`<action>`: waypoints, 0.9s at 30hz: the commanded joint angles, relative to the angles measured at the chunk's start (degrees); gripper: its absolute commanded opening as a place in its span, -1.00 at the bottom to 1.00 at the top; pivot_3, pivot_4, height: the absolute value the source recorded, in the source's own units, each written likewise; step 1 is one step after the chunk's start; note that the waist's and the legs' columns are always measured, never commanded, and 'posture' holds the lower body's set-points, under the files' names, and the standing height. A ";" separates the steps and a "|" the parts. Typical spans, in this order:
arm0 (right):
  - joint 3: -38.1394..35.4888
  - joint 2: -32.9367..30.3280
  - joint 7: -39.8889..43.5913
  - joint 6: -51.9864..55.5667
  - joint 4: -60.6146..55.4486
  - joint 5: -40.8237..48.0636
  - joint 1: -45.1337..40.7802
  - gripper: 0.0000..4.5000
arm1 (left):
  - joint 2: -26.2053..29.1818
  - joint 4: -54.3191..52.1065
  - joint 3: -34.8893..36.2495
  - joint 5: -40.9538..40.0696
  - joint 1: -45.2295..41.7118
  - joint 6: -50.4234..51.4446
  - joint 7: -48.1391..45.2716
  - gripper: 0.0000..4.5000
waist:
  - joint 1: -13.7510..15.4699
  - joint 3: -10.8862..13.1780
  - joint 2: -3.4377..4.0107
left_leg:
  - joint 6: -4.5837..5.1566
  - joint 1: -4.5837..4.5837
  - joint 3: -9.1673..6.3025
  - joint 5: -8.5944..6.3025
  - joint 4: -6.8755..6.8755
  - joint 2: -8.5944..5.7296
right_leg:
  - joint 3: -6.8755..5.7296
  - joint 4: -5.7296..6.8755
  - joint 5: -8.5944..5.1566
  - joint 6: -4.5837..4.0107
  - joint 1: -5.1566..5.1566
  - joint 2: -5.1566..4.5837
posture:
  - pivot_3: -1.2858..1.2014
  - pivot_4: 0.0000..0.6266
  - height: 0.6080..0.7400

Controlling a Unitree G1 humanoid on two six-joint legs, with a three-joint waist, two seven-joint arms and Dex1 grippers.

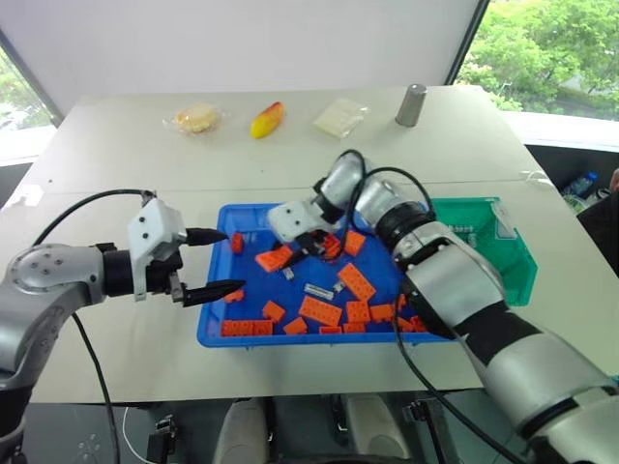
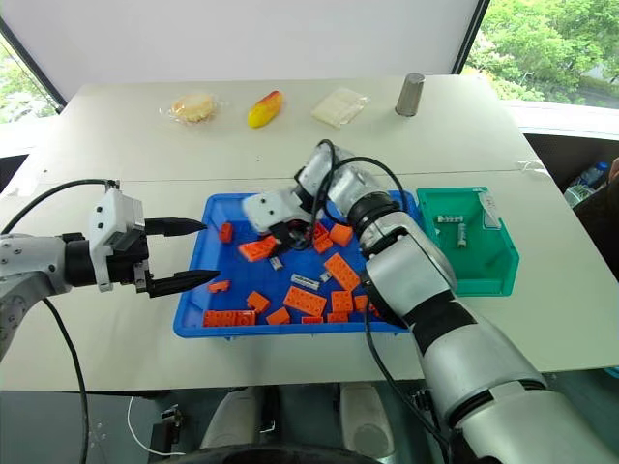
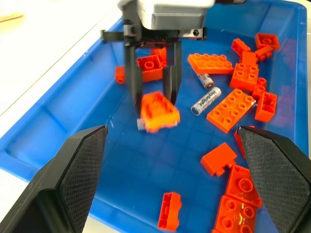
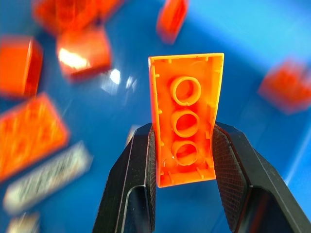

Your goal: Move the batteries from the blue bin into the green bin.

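A bright blue bin [image 2: 193, 290] holds orange toy bricks [image 2: 305, 301] and silver-grey batteries [image 2: 305, 282] with dark bands. To its right sits a teal-green bin [image 2: 488, 275]. Far across the white table [image 2: 126, 145] stands a grey metal cup [image 2: 410, 94], and left of it a yellow-and-red fruit [image 2: 264, 108].

The pale flat surface [image 2: 290, 135] carries a shallow bright-blue plastic bin [image 2: 198, 271] with a small teal-green plastic bin [image 2: 484, 275] just beside it. Along the far edge lie two clear-wrapped food packets [image 2: 191, 106] [image 2: 339, 106], a yellow-red fruit-shaped item [image 2: 264, 109] and an upright grey metal cup [image 2: 410, 94].
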 commanded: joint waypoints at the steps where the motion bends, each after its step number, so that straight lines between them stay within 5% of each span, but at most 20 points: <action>1: 0.62 1.75 2.35 1.78 -6.79 1.60 1.87 -0.53 | -0.06 -0.84 0.20 -0.17 -1.18 -1.04 -0.16 1.00 | 0.19 0.00 0.00 | 0.00 -0.01 0.00 0.00 0.00 0.00 | -0.01 0.00 0.00 0.00 0.00 0.00 | 0.03 -0.52 1.00; 8: 3.84 1.82 -0.99 8.12 -19.44 0.49 9.17 0.99 | 0.06 -0.04 -0.40 0.12 -2.10 -1.15 -0.86 1.00 | 0.35 -0.04 -0.09 | -0.02 -0.04 0.00 0.01 0.09 -0.05 | -0.01 -0.02 -0.07 -0.12 0.04 -0.13 | 0.03 -0.52 1.00; 18: 1.31 -6.72 -5.73 32.03 -45.41 3.63 19.37 0.99 | 0.35 0.33 -0.69 0.18 -1.50 -1.22 -1.95 1.00 | 0.38 -0.05 -0.10 | -0.02 -0.05 0.00 0.01 0.05 -0.03 | -0.02 -0.01 -0.06 -0.11 -0.01 -0.07 | 0.03 -0.52 1.00; 27: 5.00 -7.96 -5.55 23.47 -36.14 4.17 17.64 0.99 | 0.09 2.88 -3.13 0.14 -6.22 -0.76 -3.48 1.00 | 0.08 -0.04 -0.12 | -0.01 -0.04 0.04 0.01 0.03 -0.05 | -0.01 -0.02 -0.04 -0.05 -0.03 0.04 | 0.03 -0.52 1.00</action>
